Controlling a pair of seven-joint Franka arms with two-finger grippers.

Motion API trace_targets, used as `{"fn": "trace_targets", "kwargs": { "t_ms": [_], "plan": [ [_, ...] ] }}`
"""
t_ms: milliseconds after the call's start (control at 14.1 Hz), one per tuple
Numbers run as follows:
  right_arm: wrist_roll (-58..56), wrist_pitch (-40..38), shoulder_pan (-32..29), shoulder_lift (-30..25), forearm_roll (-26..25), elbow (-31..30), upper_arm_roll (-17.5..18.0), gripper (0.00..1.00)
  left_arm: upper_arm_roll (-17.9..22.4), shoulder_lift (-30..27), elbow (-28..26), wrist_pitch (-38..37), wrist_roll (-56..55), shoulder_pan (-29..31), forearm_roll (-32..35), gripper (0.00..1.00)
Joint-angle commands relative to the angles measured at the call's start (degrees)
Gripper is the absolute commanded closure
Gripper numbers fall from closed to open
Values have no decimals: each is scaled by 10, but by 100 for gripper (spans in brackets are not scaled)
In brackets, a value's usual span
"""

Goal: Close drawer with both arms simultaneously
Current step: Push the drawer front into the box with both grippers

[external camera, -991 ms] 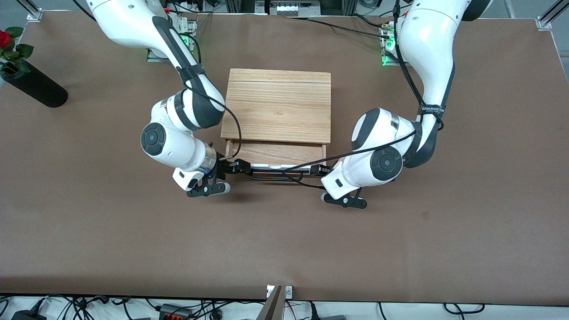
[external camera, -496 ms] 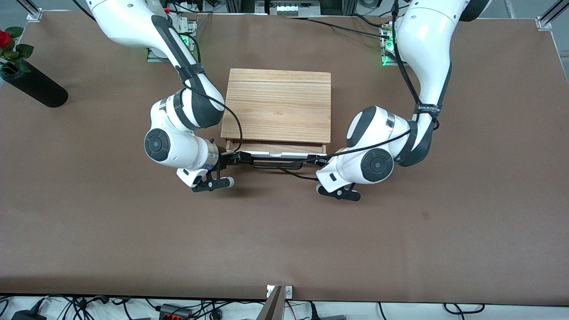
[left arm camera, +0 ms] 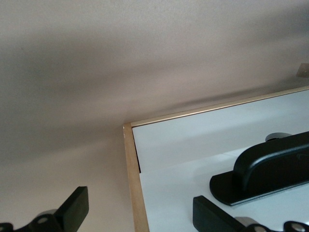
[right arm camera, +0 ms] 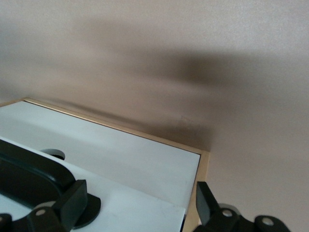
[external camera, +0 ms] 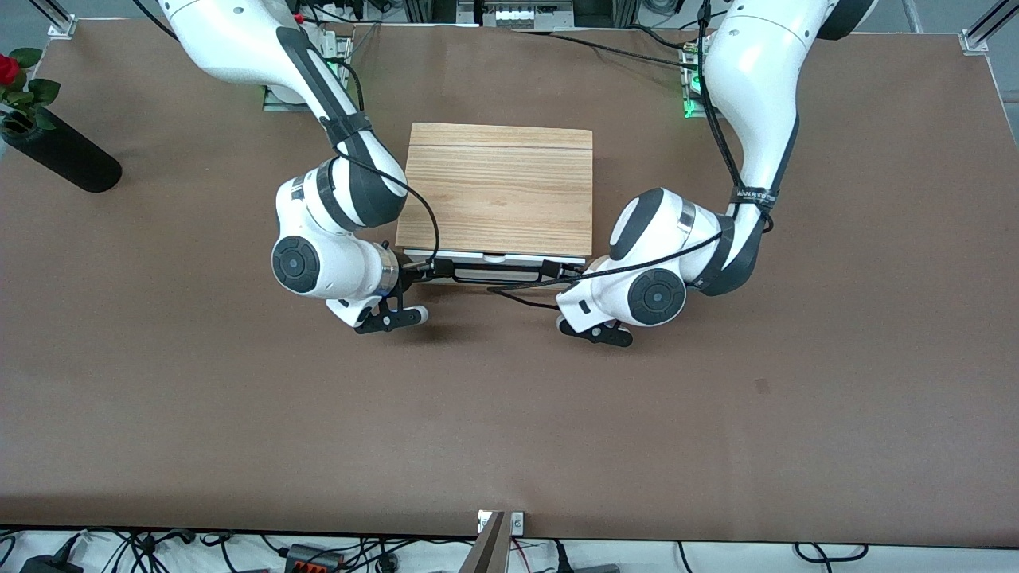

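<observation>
the wrist views alone show fingers spread: the left gripper [left arm camera: 137, 215] straddles one corner of the drawer [external camera: 495, 259], the right gripper [right arm camera: 140, 203] the other, beside the handle [external camera: 497, 277]. the drawer sits nearly flush in the box [external camera: 498, 188].

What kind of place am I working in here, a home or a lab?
Most likely a robotics lab bench. Two arms are bolted along one edge of a brown-covered table, aluminium frame posts stand at its corners, and loose cables and power bricks lie along the camera-side edge.
</observation>
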Motion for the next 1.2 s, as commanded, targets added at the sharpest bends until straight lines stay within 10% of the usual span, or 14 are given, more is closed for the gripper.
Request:
{"fn": "trace_targets", "kwargs": {
  "t_ms": [0,779,1133],
  "plan": [
    [0,-31,7,-6,5,-3,-1,0,-2,-6,-16,-18,12,1,-12,0],
    [-7,-40,5,-27,-6,39,-7,0,5,-6,17,-9,5,32,-39,0],
    [-7,-78,1,-92,-131,42,-34,0,8,-25,48,-11,11,77,-32,0]
  ]
}}
